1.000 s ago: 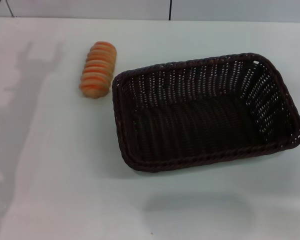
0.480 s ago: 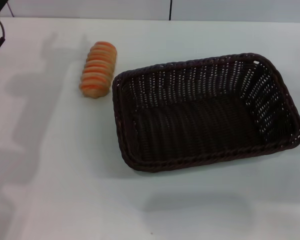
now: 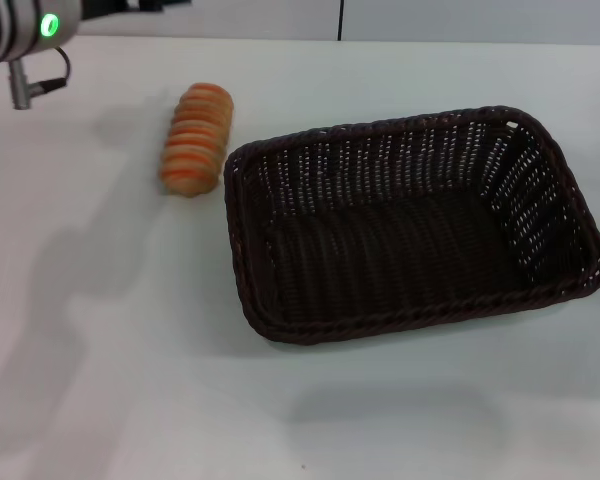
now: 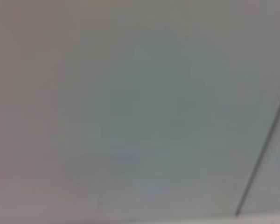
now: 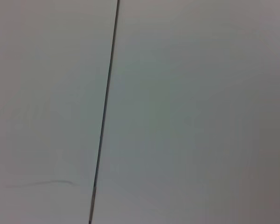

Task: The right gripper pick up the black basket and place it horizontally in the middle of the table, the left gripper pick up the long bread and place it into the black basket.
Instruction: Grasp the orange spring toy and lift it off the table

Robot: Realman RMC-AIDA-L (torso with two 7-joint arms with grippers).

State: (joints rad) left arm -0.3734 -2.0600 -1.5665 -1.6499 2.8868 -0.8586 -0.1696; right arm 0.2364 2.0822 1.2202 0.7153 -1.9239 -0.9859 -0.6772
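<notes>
the basket (image 3: 410, 225) sits open side up on the table (image 3: 120, 380), its long side running across the middle and a little toward my right, with nothing inside it. the bread (image 3: 194, 139) lies on the table just beside the basket's far left corner, close to the rim but not touching it, its length pointing away from me. my left arm (image 3: 25, 28) shows only at the far left corner of the head view, a silver-white cylinder with a green light and a thin cable, well apart from the bread; its shadow falls across the table on my left. my left gripper is not in view, so i cannot tell how its fingers stand. my right gripper is not in view either. both wrist views show only a plain pale surface crossed by a thin dark seam (image 5: 105, 112).
</notes>
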